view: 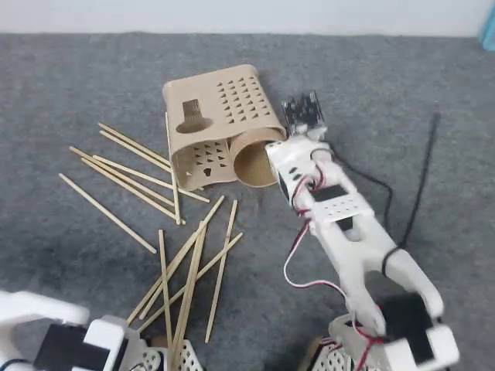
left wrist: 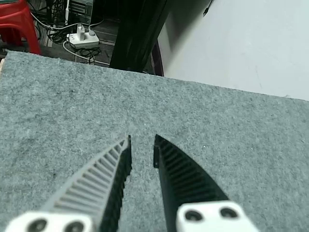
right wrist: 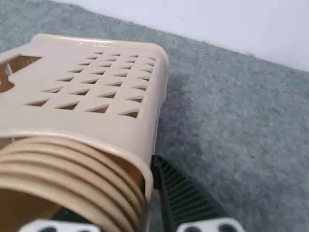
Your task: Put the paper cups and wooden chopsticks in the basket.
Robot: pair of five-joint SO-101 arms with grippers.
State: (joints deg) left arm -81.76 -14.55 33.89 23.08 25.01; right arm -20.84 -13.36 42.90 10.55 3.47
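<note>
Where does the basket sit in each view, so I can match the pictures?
High view: basket on its side, upper centre, paper cups beside it.
Right wrist view: basket close up, just beyond the paper cups' rims.
Left wrist view: left pincer over grey mat, facing the white wall.
Shared landmark: grey mat meeting the white wall.

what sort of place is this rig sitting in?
Probably a lab or workshop bench: a grey felt-covered tabletop against a plain white wall, with a white power strip, loose cables and a red plastic stool beyond it.
</note>
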